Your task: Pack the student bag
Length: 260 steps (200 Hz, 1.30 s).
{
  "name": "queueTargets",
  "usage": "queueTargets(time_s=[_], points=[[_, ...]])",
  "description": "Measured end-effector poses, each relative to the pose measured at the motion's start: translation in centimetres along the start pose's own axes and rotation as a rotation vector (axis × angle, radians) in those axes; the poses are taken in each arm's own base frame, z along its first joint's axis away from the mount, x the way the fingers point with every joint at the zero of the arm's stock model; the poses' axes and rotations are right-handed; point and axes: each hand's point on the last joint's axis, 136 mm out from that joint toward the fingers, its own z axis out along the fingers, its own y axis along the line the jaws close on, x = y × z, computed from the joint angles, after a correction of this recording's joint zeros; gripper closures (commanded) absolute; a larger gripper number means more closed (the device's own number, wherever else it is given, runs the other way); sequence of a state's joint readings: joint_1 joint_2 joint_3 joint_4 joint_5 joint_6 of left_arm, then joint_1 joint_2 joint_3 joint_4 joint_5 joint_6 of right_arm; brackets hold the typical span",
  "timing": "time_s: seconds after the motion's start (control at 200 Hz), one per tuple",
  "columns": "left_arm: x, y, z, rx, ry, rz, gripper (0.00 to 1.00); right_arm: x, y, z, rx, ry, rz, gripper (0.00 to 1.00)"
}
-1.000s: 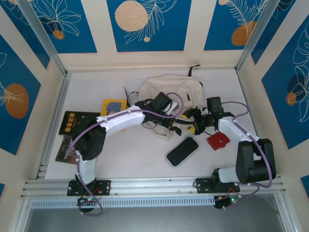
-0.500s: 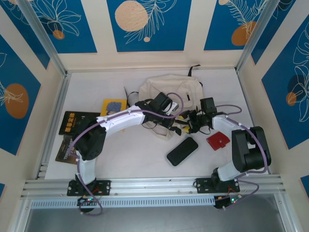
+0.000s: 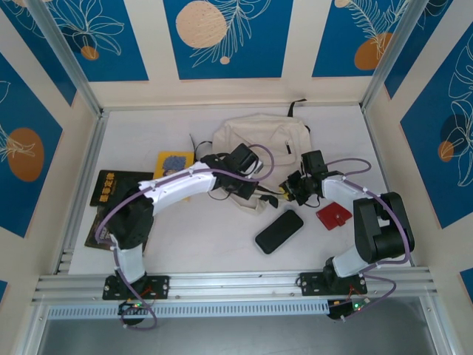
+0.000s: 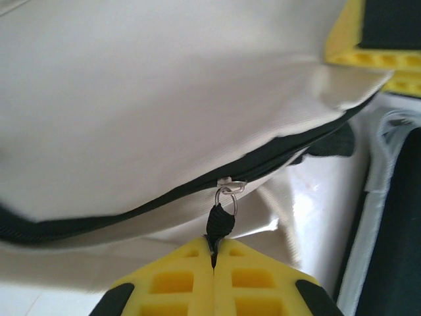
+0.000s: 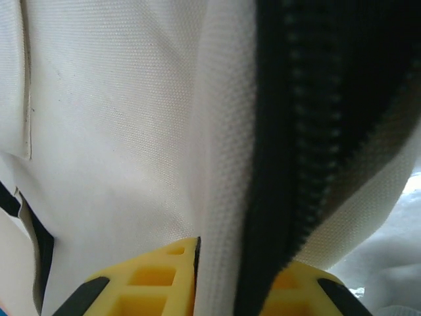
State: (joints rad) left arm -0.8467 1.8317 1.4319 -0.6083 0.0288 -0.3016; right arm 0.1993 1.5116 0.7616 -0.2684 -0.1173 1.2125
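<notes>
The cream student bag lies at the back middle of the table, its near edge lifted between both grippers. My left gripper is shut on the black zipper pull, which hangs from a small metal ring on the bag's black zipper. The cream fabric bulges above it. My right gripper sits just right of the left one, shut on the bag's cream edge and black zipper tape. One of its yellow fingers shows at the left wrist view's top right.
A black zip case lies in front of the grippers and a red wallet sits to its right. A yellow notebook, a black book and another book lie at the left, partly under the left arm.
The right gripper has come down to the bag's near edge, close to the left gripper. The left wrist has shifted slightly left.
</notes>
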Motion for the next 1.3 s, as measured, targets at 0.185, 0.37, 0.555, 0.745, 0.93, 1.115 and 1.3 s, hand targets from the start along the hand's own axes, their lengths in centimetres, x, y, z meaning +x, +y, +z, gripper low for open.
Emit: queueTargets(time_s=[0.185,0.37,0.555,0.745,0.93,1.115,1.3], points=[[0.8,3.2,-0.1,-0.064,0.02,-0.031,1.0,-0.2,-0.5,0.1,0.017,-0.015,-0.004,0.85],[0.7,5.0,-0.2,-0.105,0.023,-0.043,1.0,-0.4,-0.8,0.1,0.028,-0.027,-0.014,0.88],[0.6,6.6,-0.4,-0.145,0.021,-0.033,1.0,-0.6,-1.2,0.1,0.051,-0.042,-0.033,0.89],[0.0,7.7,-0.5,-0.159,0.014,-0.026,1.0,-0.6,-1.5,0.0,0.064,-0.056,-0.057,0.89],[-0.3,8.0,0.3,-0.159,0.028,-0.01,1.0,-0.5,-1.9,-0.1,0.072,-0.059,-0.09,0.76],[-0.2,7.8,0.5,-0.123,0.035,-0.012,1.0,-0.3,-2.0,-0.5,0.094,-0.041,-0.187,0.51],[0.3,7.9,0.6,-0.109,0.04,-0.034,0.79,0.2,1.6,-4.2,0.033,-0.074,-0.341,0.41]])
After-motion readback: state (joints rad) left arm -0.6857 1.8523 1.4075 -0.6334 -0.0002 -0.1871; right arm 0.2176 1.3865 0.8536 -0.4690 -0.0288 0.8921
